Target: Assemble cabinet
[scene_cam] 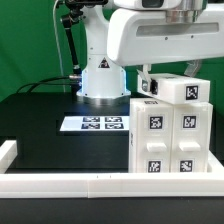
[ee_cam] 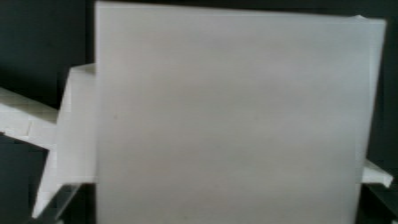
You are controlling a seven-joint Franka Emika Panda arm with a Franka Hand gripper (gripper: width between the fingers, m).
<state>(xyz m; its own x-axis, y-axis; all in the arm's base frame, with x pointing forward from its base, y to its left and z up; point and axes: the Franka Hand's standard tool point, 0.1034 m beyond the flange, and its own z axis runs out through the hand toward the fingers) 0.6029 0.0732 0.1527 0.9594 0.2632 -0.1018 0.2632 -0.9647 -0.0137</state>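
Observation:
The cabinet (scene_cam: 170, 140) stands at the exterior view's right, a big white box with several black-and-white tags on its front blocks. A white tagged top block (scene_cam: 180, 90) sits slightly tilted on it. My gripper (scene_cam: 150, 82) is closed on this block under the large white hand, and its fingers are mostly hidden. In the wrist view the block's flat white face (ee_cam: 222, 110) fills nearly the whole picture, with grey finger edges just outside its two sides. The gripper looks shut on the block.
The marker board (scene_cam: 95, 123) lies flat on the black table in front of the robot base (scene_cam: 100, 80). A long low white border rail (scene_cam: 90, 186) runs along the front and turns up the left side (scene_cam: 8, 152).

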